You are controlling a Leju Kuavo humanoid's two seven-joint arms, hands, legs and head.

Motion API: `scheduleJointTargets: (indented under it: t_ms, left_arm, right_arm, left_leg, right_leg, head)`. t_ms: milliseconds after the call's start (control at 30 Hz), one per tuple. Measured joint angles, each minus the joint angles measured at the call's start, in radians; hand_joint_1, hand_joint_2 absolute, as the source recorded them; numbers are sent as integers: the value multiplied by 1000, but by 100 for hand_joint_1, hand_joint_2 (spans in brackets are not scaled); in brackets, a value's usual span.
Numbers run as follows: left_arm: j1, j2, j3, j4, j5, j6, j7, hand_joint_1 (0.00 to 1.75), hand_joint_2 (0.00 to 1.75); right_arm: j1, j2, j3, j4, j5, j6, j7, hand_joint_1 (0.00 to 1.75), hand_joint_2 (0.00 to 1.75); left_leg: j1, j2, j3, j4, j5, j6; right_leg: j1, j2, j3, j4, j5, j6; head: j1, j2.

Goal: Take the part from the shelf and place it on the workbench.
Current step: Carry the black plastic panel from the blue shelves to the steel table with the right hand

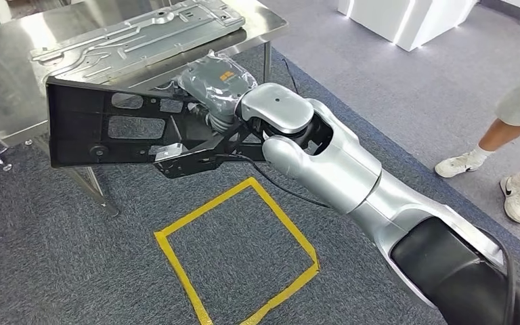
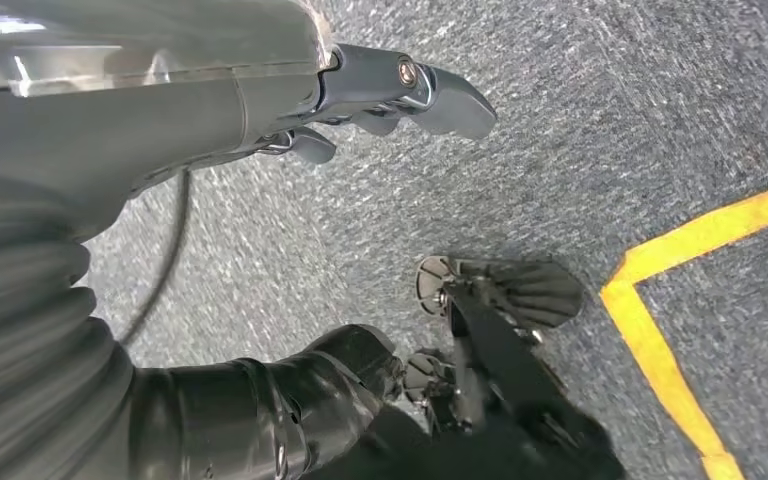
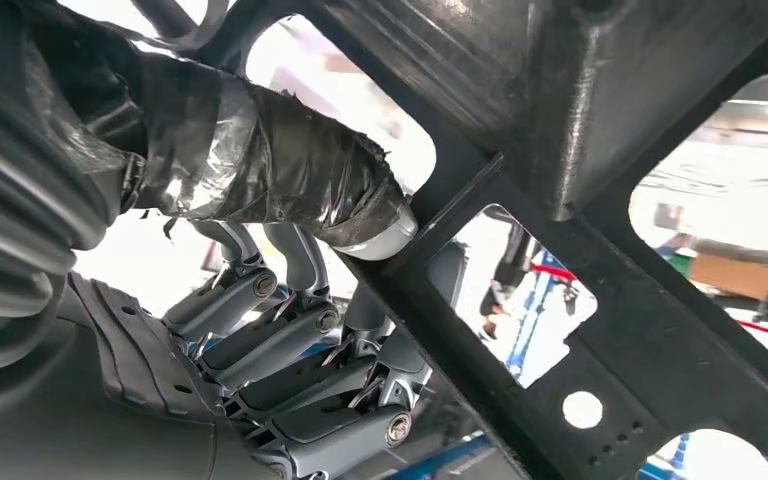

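Note:
The part is a flat black plastic frame (image 1: 101, 128) with cut-out windows. My right hand (image 1: 210, 88), in a grey cover, grips it at its right end and holds it in the air in front of the steel workbench (image 1: 13, 54), below the bench top's near edge. In the right wrist view the taped thumb (image 3: 290, 175) lies on one side of a black bar of the frame (image 3: 560, 140) and the curled fingers (image 3: 300, 380) on the other. My left hand (image 2: 400, 90) hangs over the carpet, fingers nearly straight, holding nothing.
A stamped silver metal sheet (image 1: 135, 30) lies on the workbench top. A yellow tape square (image 1: 237, 250) marks the grey carpet below my arm. A person's legs and white shoes (image 1: 508, 183) stand at the right. White cabinets (image 1: 406, 20) sit at the back.

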Motion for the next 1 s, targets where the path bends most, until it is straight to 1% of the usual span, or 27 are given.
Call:
scheduleJointTargets:
  t_ms: [33, 67, 100, 133, 167, 200, 267, 300, 333, 367, 400, 433, 500, 533, 567, 633, 667, 700, 733, 767, 800, 833, 867, 900, 933, 967, 1000]
  left_arm:
    - [-1, 0, 0, 0, 0, 0, 0, 0, 175]
    - [-1, 0, 0, 0, 0, 0, 0, 0, 175]
    - [-1, 0, 0, 0, 0, 0, 0, 0, 175]
    - [-1, 0, 0, 0, 0, 0, 0, 0, 175]
    - [0, 0, 0, 0, 0, 0, 0, 0, 175]
    - [-1, 0, 0, 0, 0, 0, 0, 0, 175]
    - [-3, 0, 0, 0, 0, 0, 1, 0, 175]
    - [-3, 0, 0, 0, 0, 0, 0, 0, 175]
    - [-4, 0, 0, 0, 0, 1, 0, 0, 175]
    - [-4, 1, 0, 0, 0, 1, 0, 0, 175]
    - [-4, 1, 0, 0, 0, 1, 0, 0, 175]
    - [-4, 1, 0, 0, 0, 2, 0, 0, 175]
    - [-3, -1, 0, 0, 0, 2, 0, 0, 175]
    - [-4, -2, 0, 0, 0, 2, 0, 0, 175]
    - [-3, -2, 0, 0, 0, 2, 1, 0, 175]
    - [-1, -2, 0, 0, 0, 2, 2, 0, 175]
    - [0, -1, 0, 0, 0, 2, 3, 0, 175]
    - [0, 0, 0, 0, 0, 2, 4, 0, 175]
    - [0, 1, 0, 0, 0, 2, 4, 0, 175]
    - [-1, 0, 0, 0, 0, 1, 4, 0, 175]
    - [-3, 0, 0, 0, 0, 1, 4, 0, 175]
    - [-4, 0, 0, 0, -1, 1, 4, 0, 175]
    - [-4, 1, 0, 0, -1, 1, 4, 0, 175]
    - [-3, 1, 0, 0, -1, 1, 4, 0, 175]
    - [-2, 2, 0, 0, -1, 1, 4, 0, 175]
    - [-1, 3, 0, 0, -1, 1, 4, 0, 175]
    - [-1, 4, 0, 0, -1, 1, 5, 0, 175]
  right_arm:
    - [-1, 0, 0, 0, -1, 0, 0, 175, 175]
    - [-1, 0, 0, 1, -2, 0, -1, 175, 175]
    - [-2, 0, 0, 1, -2, 0, -1, 175, 175]
    - [-2, 0, 0, 1, -2, -1, -2, 175, 175]
    - [-3, 0, 0, 1, -2, -1, -2, 175, 175]
    - [-4, 0, 0, 1, -2, -1, -2, 175, 175]
    - [-5, -3, 0, 2, -3, -1, -3, 175, 175]
    - [-3, -4, 0, 4, -3, -1, -3, 175, 175]
    - [-1, -6, 0, 6, -3, -1, -3, 175, 175]
    - [2, -8, 0, 7, -4, -1, -3, 175, 175]
    - [3, -9, 0, 9, -5, -1, -3, 175, 175]
    - [3, -9, 0, 10, -7, -1, -3, 175, 175]
    - [-2, -10, 0, 11, -12, 0, -3, 175, 175]
    - [-4, -10, 0, 13, -14, 0, -3, 175, 175]
    - [-6, -10, 0, 15, -16, 0, -3, 175, 175]
    - [-7, -9, 0, 19, -18, -2, -3, 175, 175]
    - [-7, -8, 0, 21, -19, -2, -3, 175, 175]
    - [-8, -7, -1, 23, -20, -3, -4, 175, 175]
    - [-9, -6, -1, 24, -22, -3, -7, 175, 175]
    - [-10, -6, -1, 26, -25, -2, -10, 175, 175]
    - [-10, -6, -1, 28, -27, -2, -14, 175, 175]
    - [-8, -7, 0, 30, -29, -2, -17, 175, 175]
    - [-5, -7, 0, 32, -30, -2, -18, 175, 175]
    - [-3, -7, 0, 33, -32, -2, -19, 175, 175]
    - [-3, -7, 0, 34, -34, -2, -19, 175, 175]
    - [-3, -6, -1, 35, -36, -3, -19, 175, 175]
    - [-4, -6, -1, 35, -37, -5, -18, 175, 175]
  left_leg:
    - [-3, 9, 15, -30, 6, 6]
    - [-7, 7, 18, -37, 2, 14]
    - [-9, -5, 17, -39, 4, 21]
    - [-8, -15, 20, -41, 5, 28]
    - [-7, -25, 23, -44, 5, 34]
    - [-5, -34, 27, -47, 7, 40]
    - [-4, -53, 30, -48, 8, 50]
    - [-5, -64, 29, -48, 8, 52]
    - [-7, -78, 30, -46, 7, 54]
    - [-9, -92, 30, -45, 6, 54]
    - [-10, -107, 31, -43, 5, 55]
    - [-11, -122, 32, -42, 4, 54]
    - [-12, -147, 30, -39, 4, 51]
    - [-9, -158, 26, -39, 5, 47]
    - [-6, -168, 22, -40, 6, 41]
    - [-1, -186, 18, -44, 9, 27]
    - [-3, -174, 16, -40, 6, 22]
    - [-5, -148, 7, -22, -6, 17]
    - [-6, -115, -10, 15, -28, 13]
    - [-5, -82, -38, 73, -58, 7]
    - [-2, -64, -71, 139, -87, 1]
    - [1, -57, -99, 194, -106, -4]
    - [5, -54, -113, 221, -107, -9]
    - [8, -53, -106, 206, -89, -13]
    - [11, -51, -79, 154, -58, -17]
    - [13, -47, -42, 81, -28, -20]
    - [12, -45, -7, 19, -7, -18]
  right_leg:
    - [2, -8, 1, 2, -3, 5]
    - [5, -15, 3, 2, -5, 11]
    - [5, -24, 6, 2, -8, 16]
    - [2, -25, 8, 4, -12, 23]
    - [-1, -11, 6, 15, -23, 28]
    - [-4, 12, -4, 44, -42, 32]
    - [-7, 64, -58, 160, -101, 34]
    - [-7, 75, -93, 227, -127, 34]
    - [-6, 80, -122, 277, -139, 34]
    - [-6, 83, -136, 293, -131, 31]
    - [-6, 86, -130, 268, -103, 27]
    - [-5, 94, -108, 209, -62, 21]
    - [-5, 135, -53, 75, 0, 8]
    - [-3, 151, -35, 35, 12, 4]
    - [-1, 160, -27, 18, 12, 1]
    - [-1, 141, -18, 7, 15, -3]
    - [-4, 130, -12, -3, 18, -6]
    - [-7, 118, -5, -13, 21, -11]
    - [-10, 107, 1, -21, 24, -14]
    - [-8, 97, 4, -24, 25, -16]
    - [-7, 87, 5, -24, 24, -18]
    - [-7, 78, 4, -24, 23, -17]
    - [-8, 70, 4, -23, 21, -16]
    - [-9, 64, 4, -21, 19, -13]
    - [-11, 60, 4, -17, 16, -9]
    - [-13, 56, 4, -12, 11, -4]
    - [-13, 53, 2, -6, 7, 2]
  head:
    - [0, 0]
    - [0, 0]
    - [1, 0]
    - [1, 0]
    - [1, 0]
    - [1, 0]
    - [1, 0]
    - [1, 0]
    - [1, 0]
    - [1, 0]
    - [1, 0]
    - [1, 0]
    - [1, 0]
    - [1, 0]
    - [1, 0]
    - [2, 0]
    - [1, 0]
    - [0, 0]
    - [-2, 0]
    - [-3, 0]
    - [-4, 0]
    - [-4, 0]
    - [-4, 0]
    - [-4, 0]
    - [-4, 0]
    - [-4, 0]
    - [-4, 0]
